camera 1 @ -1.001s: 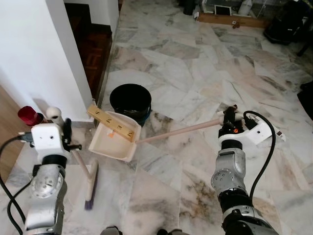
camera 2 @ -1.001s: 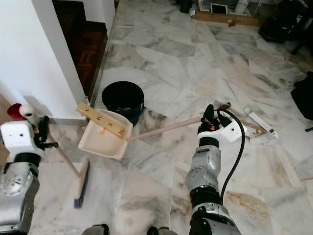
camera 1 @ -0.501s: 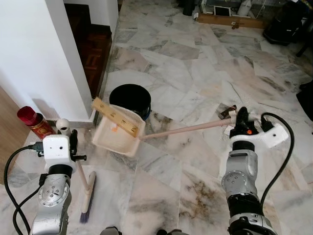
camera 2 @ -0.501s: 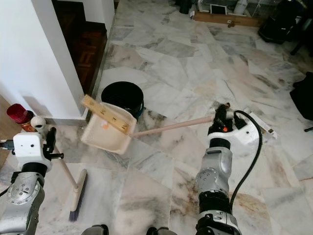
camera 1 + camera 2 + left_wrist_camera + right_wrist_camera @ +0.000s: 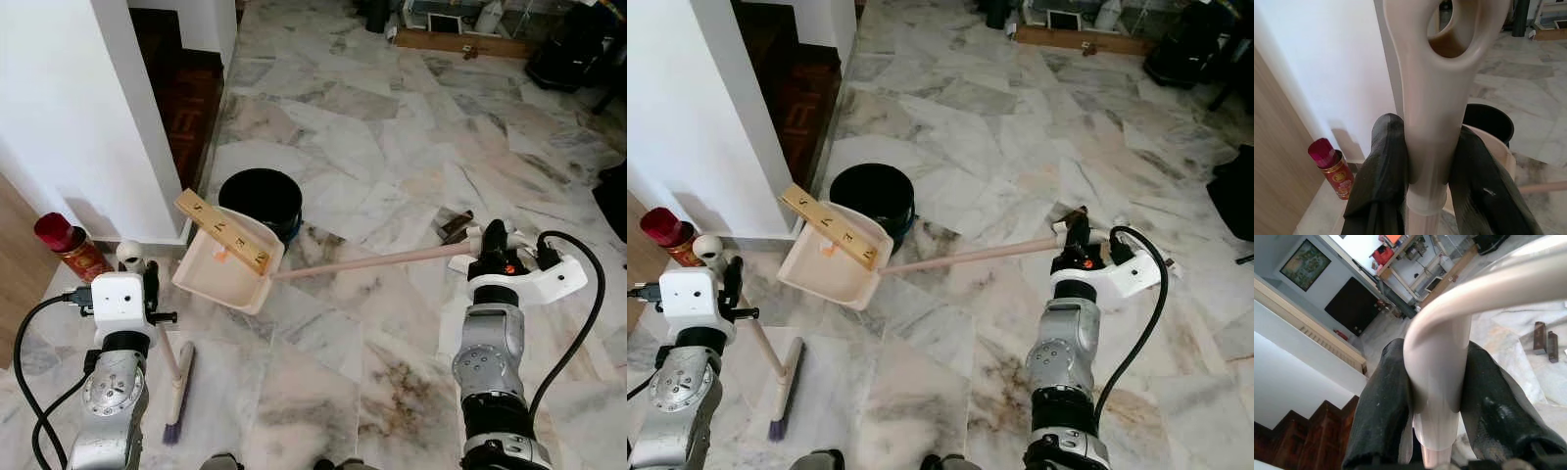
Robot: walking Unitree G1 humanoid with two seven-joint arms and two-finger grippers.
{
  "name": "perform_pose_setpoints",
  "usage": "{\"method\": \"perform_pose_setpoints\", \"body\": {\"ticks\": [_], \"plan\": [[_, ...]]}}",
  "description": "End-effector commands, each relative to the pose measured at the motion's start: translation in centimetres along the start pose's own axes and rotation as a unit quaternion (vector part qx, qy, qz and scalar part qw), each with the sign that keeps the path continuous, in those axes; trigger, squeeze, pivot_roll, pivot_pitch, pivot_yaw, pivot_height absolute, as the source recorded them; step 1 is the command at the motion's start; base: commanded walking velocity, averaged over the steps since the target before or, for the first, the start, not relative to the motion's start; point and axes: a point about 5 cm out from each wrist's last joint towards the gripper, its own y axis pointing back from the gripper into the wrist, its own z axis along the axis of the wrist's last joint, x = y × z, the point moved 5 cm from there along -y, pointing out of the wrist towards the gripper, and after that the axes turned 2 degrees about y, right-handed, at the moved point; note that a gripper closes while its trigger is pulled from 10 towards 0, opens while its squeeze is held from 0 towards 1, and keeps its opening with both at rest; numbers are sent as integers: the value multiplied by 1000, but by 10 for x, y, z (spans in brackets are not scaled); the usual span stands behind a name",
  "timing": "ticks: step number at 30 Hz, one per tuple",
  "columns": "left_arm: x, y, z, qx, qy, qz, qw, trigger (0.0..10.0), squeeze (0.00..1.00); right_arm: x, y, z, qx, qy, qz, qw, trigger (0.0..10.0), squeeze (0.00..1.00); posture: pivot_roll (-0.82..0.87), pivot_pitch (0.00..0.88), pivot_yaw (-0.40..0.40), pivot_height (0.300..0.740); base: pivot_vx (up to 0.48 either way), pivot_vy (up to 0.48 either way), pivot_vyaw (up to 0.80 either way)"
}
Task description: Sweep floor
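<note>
Landmark: the black bin (image 5: 261, 200) is taken as reference; it stands on the marble floor (image 5: 392, 147) just off the white wall's (image 5: 69, 117) corner.
Dustpan: the cream dustpan (image 5: 223, 270) is held tilted in the air just in front of the bin, overlapping its near rim; a small orange scrap is seen inside, too small to identify.
Dustpan handle: the long handle (image 5: 367, 261) is seen running from the pan away from the bin to the right gripper (image 5: 1435, 396), whose jaws are clamped on its looped end.
Broom: the broom handle (image 5: 1432, 122) is gripped between the jaws of the left gripper (image 5: 1430, 169); its brush head (image 5: 179, 397) rests on the floor nearer the robot than the bin. The stick's upper part is hidden behind the wrist.
Red can: a red can (image 5: 67, 245) stands by the wall, well to the left of the bin; its label cannot be read.
Debris: dark pieces (image 5: 454, 224) lie beyond the right gripper, partly hidden.
</note>
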Motion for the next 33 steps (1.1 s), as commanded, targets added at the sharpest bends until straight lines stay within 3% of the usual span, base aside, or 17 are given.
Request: {"method": "perform_pose_setpoints", "body": {"ticks": [1,33], "plan": [[2,-1,6,-17,-2,5,1000,10000,0,11,-8,23,-43,-30,13,999,10000,0,179,125,-106,740,0,0,0],[5,-3,11,-33,-4,12,999,10000,0,19,-10,26,-43,-44,21,998,10000,0,183,110,-112,740,254,0,0]]}}
